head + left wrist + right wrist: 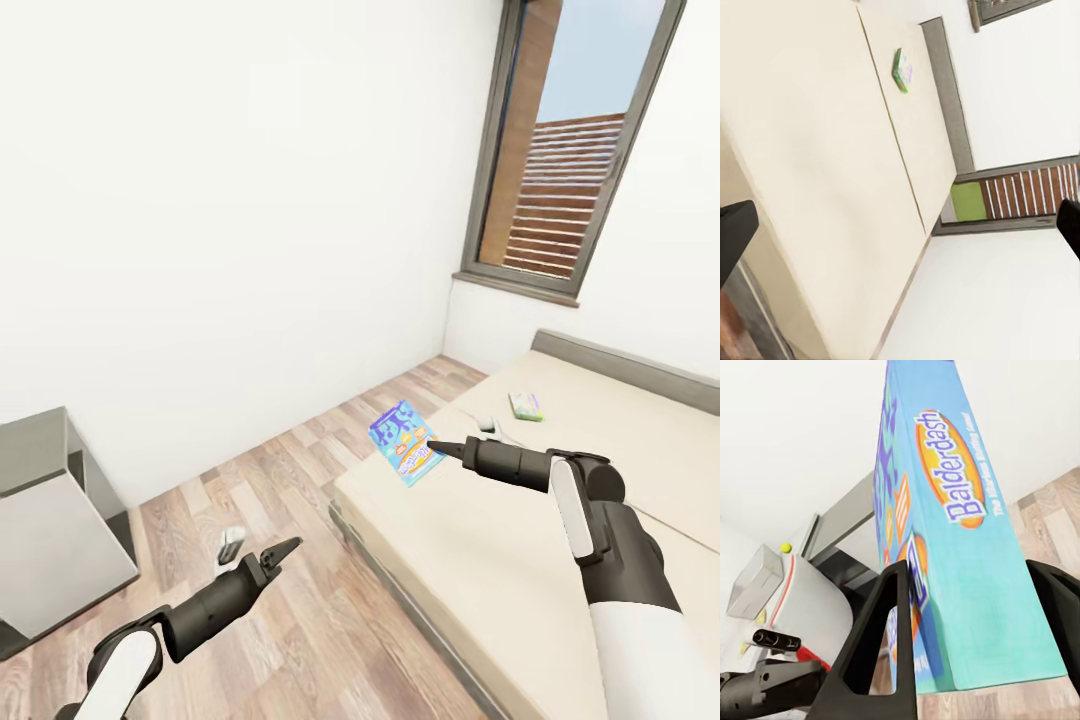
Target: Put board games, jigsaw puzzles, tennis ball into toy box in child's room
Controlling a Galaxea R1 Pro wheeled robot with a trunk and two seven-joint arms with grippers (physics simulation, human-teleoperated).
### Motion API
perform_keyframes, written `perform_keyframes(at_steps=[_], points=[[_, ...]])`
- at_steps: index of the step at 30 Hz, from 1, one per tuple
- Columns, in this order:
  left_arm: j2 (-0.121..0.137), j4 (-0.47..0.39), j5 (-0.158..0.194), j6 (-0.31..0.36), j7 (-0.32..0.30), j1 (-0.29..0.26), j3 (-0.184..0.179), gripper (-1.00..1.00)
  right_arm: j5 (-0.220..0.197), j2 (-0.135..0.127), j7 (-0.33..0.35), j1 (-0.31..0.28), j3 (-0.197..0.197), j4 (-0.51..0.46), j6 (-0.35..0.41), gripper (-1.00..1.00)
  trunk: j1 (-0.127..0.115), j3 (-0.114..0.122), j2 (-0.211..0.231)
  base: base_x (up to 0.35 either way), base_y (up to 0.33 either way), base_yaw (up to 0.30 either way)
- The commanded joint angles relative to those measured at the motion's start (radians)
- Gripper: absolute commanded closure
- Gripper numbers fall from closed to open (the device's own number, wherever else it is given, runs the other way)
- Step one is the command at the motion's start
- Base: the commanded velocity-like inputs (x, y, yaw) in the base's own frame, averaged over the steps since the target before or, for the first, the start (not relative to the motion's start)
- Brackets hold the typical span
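The right hand (432, 446) holds the blue board game (406, 443) clamped between its two fingers, lifted clear of the bed (520, 560) near the mattress corner; the right wrist view shows the box (945, 547) on edge, printed "Balderdash", a finger (881, 645) on either broad face. The left hand (275, 556) hangs low over the wood floor (300, 600) with fingers wide open and nothing between them.

Largest first: the bed spreads along the wall under the window (565, 150); the grey worktop (45, 530) stands at the left, and the right wrist view catches the tennis ball (786, 547) on it; a second board game, green-edged (526, 405), lies flat far up the mattress, also seen from the left wrist (901, 70).

The risk, I judge, is the grip: the box is pinched near one end, so a quick swing toward the worktop could let it pivot or slip out; the floor between bed and worktop looks open, though the left arm sits in that path.
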Motion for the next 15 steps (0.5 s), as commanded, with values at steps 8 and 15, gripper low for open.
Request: perform_keyframes(at_steps=[8, 15], points=[[0.000, 0.030, 0.006, 0.001, -0.012, -0.003, 0.000, -1.00, -0.002, 0.000, 0.006, -0.001, -0.001, -0.001, 0.005, 1.00, 0.001, 0.007, -0.002, 0.000, 0.000, 0.213], [0.000, 0.041, 0.009, 0.001, -0.016, -0.005, 0.000, -1.00, -0.002, 0.000, 0.006, -0.001, -0.001, -0.001, 0.005, 1.00, 0.001, 0.016, -0.002, 0.000, 0.000, 0.211]])
